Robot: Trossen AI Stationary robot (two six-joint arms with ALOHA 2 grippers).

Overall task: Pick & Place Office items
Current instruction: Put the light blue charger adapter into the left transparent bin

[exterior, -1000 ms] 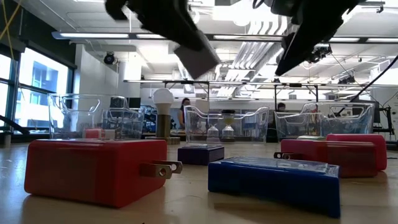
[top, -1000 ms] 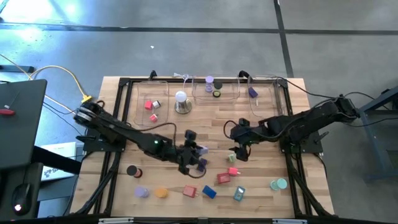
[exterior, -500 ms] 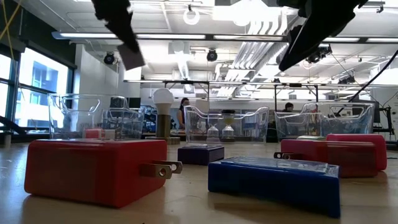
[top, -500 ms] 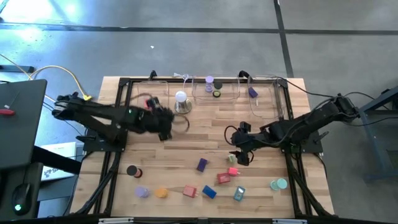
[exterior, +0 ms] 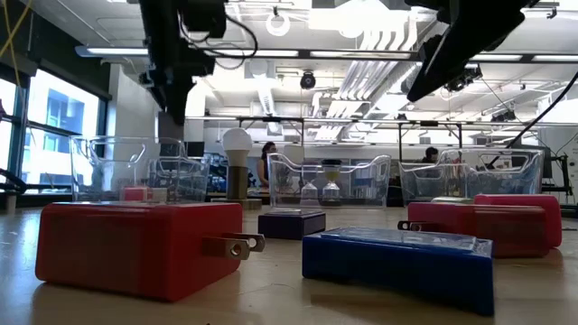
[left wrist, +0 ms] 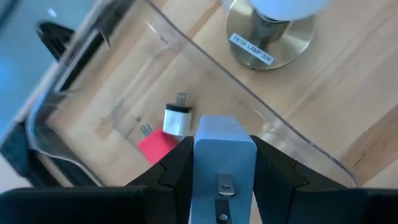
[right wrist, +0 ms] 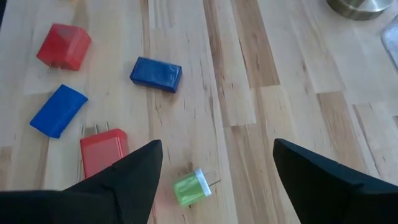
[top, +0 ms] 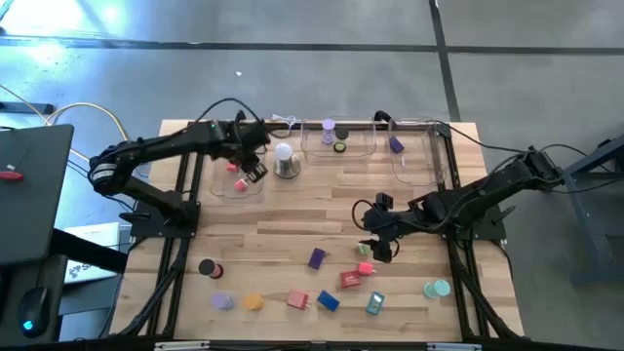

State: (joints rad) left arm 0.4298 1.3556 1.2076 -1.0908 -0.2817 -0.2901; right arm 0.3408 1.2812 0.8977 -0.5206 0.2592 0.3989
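Left wrist view shows the left gripper (left wrist: pixel 224 180) clenched on a pale blue plug block (left wrist: pixel 224 146), carried over the clear tray (left wrist: pixel 186 50) beside the lamp base (left wrist: pixel 264 46), probably so it can drop in with the red block (left wrist: pixel 155 146) and white plug (left wrist: pixel 177 119) lying there. The right gripper (right wrist: pixel 214 171) hangs with fingers spread and empty above a green plug (right wrist: pixel 189 186) on the table (right wrist: pixel 280 124), seemingly lined up to take it next
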